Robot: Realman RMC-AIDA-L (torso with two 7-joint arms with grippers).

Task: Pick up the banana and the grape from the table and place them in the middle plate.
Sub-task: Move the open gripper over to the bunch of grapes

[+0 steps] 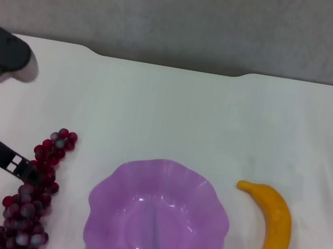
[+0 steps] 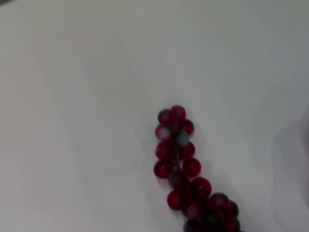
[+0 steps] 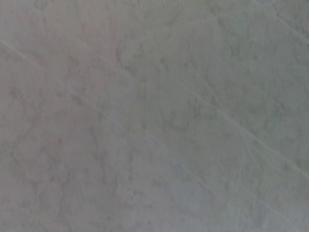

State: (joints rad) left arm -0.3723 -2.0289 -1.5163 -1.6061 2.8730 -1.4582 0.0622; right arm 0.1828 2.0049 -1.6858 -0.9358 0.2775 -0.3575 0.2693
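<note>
Middle plate (image 1: 157, 219) nearest; left hand (image 1: 26, 169) reaching toward grape (image 1: 28, 204), grip unclear.

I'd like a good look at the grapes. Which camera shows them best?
The head view: the whole bunch of grapes lies on the table, with the left hand above it, grip unclear. The left wrist view shows only one end; the right wrist view shows none.

Only a plain grey mottled surface (image 3: 154, 116) is shown in the right wrist view, crossed by faint pale diagonal lines. Nothing else can be made out on it.
</note>
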